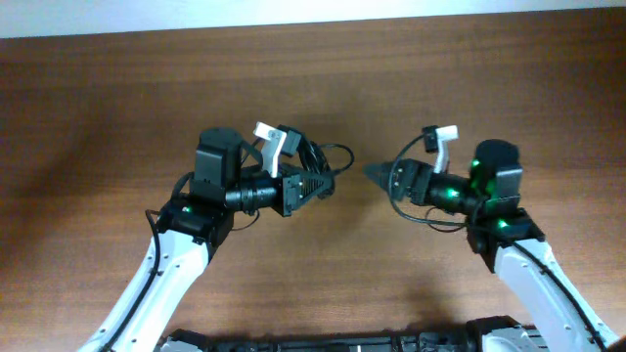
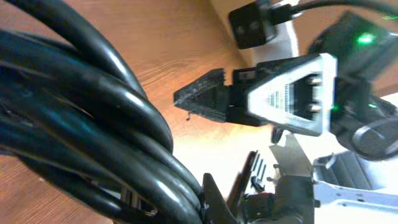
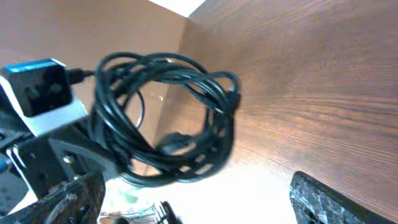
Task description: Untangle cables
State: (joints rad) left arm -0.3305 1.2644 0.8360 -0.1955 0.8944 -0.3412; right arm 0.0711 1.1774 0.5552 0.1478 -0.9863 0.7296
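The cables (image 1: 319, 158) are a coiled bundle of thin black cords, lifted off the wooden table (image 1: 117, 108). My left gripper (image 1: 318, 184) is shut on the bundle; in the left wrist view the cords (image 2: 93, 124) fill the left side, pressed against my finger (image 2: 211, 199). My right gripper (image 1: 377, 174) is open and empty, pointing at the bundle from the right with a small gap. It also shows in the left wrist view (image 2: 199, 96). In the right wrist view the coil (image 3: 168, 118) hangs ahead of my spread fingers (image 3: 199, 202). Plug ends are not clear.
The wooden table spreads all around both arms. Thicker black wires run along the right arm (image 1: 421, 210). White camera mounts sit on the left wrist (image 1: 269, 137) and the right wrist (image 1: 440, 137). The table's front edge lies below the arm bases.
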